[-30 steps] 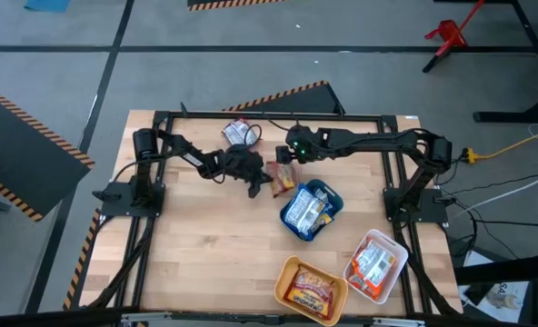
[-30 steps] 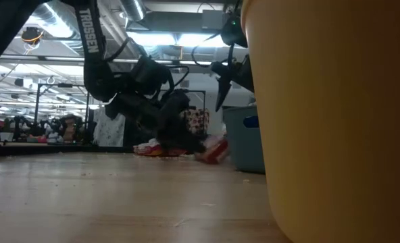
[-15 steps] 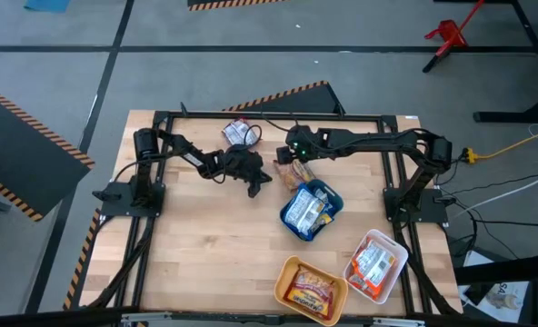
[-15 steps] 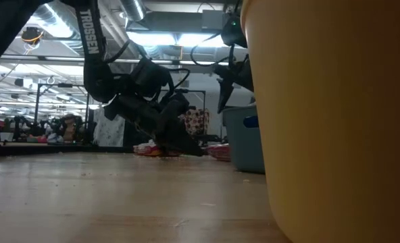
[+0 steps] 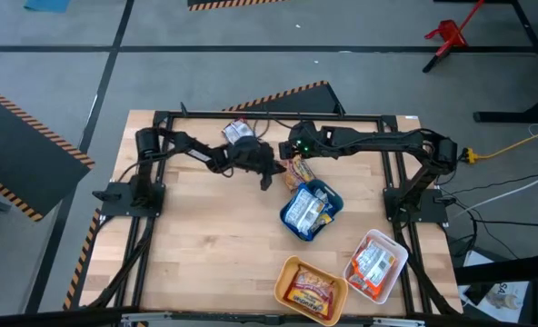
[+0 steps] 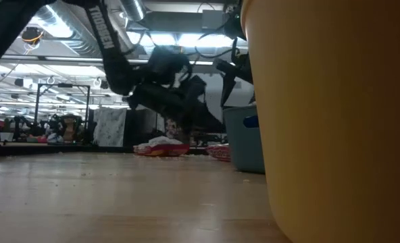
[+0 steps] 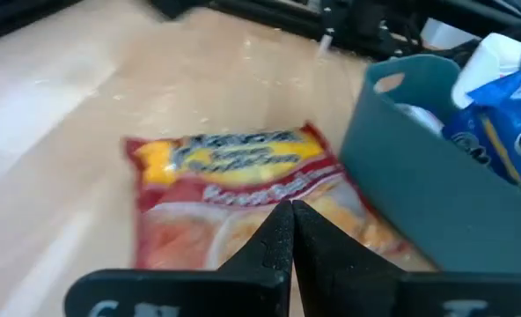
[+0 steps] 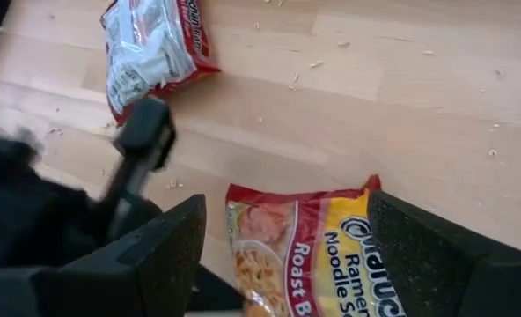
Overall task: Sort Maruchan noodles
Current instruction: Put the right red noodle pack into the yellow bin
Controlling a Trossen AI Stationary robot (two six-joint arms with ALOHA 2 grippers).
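Hovering spread-open, the right gripper (image 8: 282,264) is centred over the orange noodle packet (image 8: 318,242) at lower middle of its wrist view, touching the teal tray (image 7: 428,176). Descent should be square (left gripper (image 7: 287,238) pinched empty, to be cleared).

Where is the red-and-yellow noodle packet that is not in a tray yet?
In the high view, the red-and-yellow packet lies flat on the table near its far edge, just beyond the teal tray, under the open right gripper.
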